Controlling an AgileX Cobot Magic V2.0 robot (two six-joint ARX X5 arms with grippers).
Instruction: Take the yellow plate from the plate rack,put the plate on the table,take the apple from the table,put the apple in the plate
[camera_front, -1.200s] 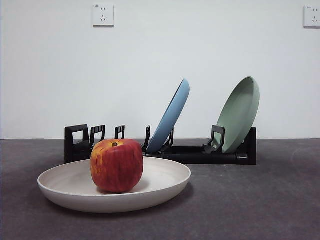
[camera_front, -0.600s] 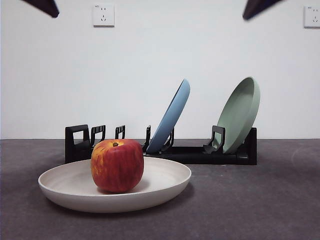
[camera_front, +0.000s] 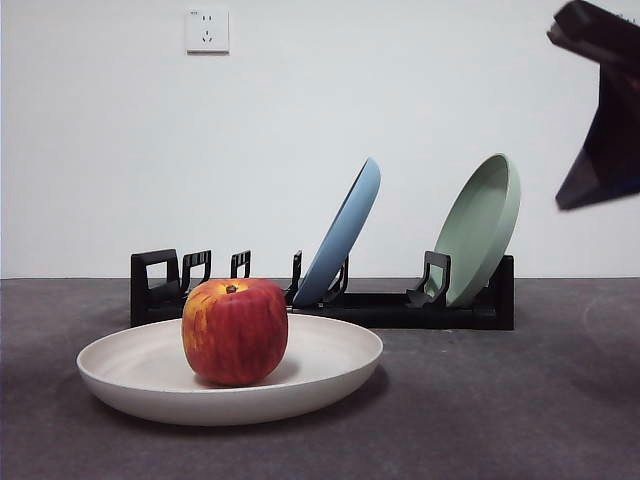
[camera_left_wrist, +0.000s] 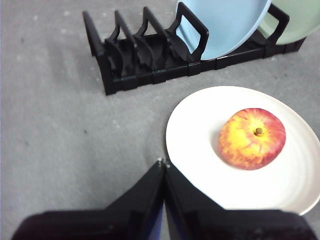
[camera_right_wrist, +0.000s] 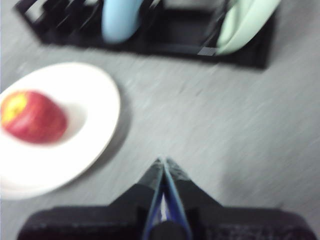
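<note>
Already, we see the large squarish red apple with yellow-orange streaks (camera_front: 234, 331) sitting in the wide, shallow cream plate (camera_front: 330, 372), which rests on the dark grey speckled desk (camera_front: 520, 400) before the long black plastic rack (camera_front: 400, 305). Our left tool (camera_left_wrist: 163, 164) and right tool (camera_right_wrist: 163, 162) hover clenched, holding nothing. We judge the apple firm, smooth, somewhat slippery, best gripped across its sides.

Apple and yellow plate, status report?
Apple sits in yellow plate on table. Left gripper and right gripper shut, empty, raised clear. Nothing obstructing.
</note>
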